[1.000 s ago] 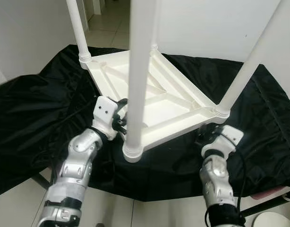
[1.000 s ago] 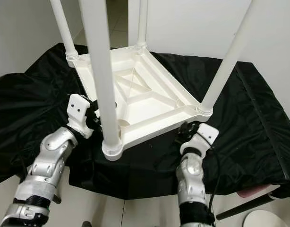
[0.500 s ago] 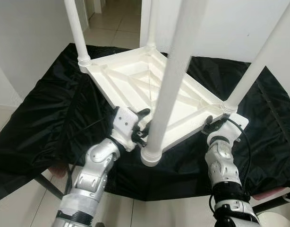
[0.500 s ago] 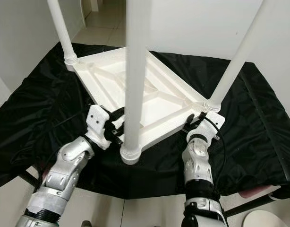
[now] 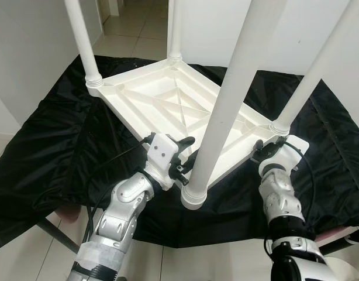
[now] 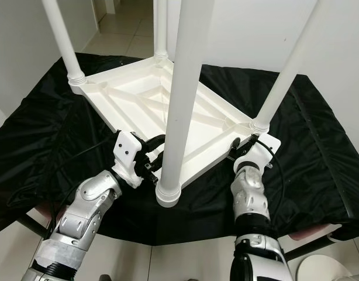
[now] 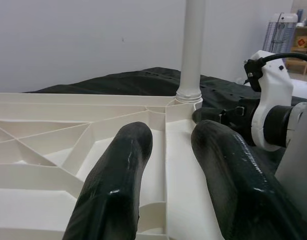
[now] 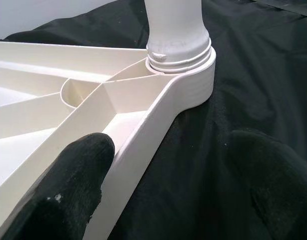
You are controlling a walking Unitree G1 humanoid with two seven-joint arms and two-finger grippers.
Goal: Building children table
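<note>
No brand, label or writing can be read on any part. The white plastic children table [image 5: 168, 105] lies upside down on a surface covered by a black cloth [image 5: 57, 146], its ribbed underside facing up and its four round legs standing upright, so each leg's long axis runs vertically toward the camera. The left gripper [image 5: 188, 153] is at the table's near edge, just beside the nearest leg [image 5: 226, 99]; its fingers [image 7: 118, 185] are parted and held level above the frame, with nothing between them. The right gripper [image 8: 163, 170] is at the right corner, close below the socket of the right leg [image 5: 308, 76]; its fingers [image 8: 68, 185] are also spread wide, one finger inside the frame's rim and the other out on the cloth, the edge passing between them. The left wrist view shows the right gripper's white housing [image 7: 271, 100] beside the right corner leg and a shelf in the background — details the head views do not give. The right wrist view shows the threaded collar [image 8: 178, 47] where the leg enters its socket.
</note>
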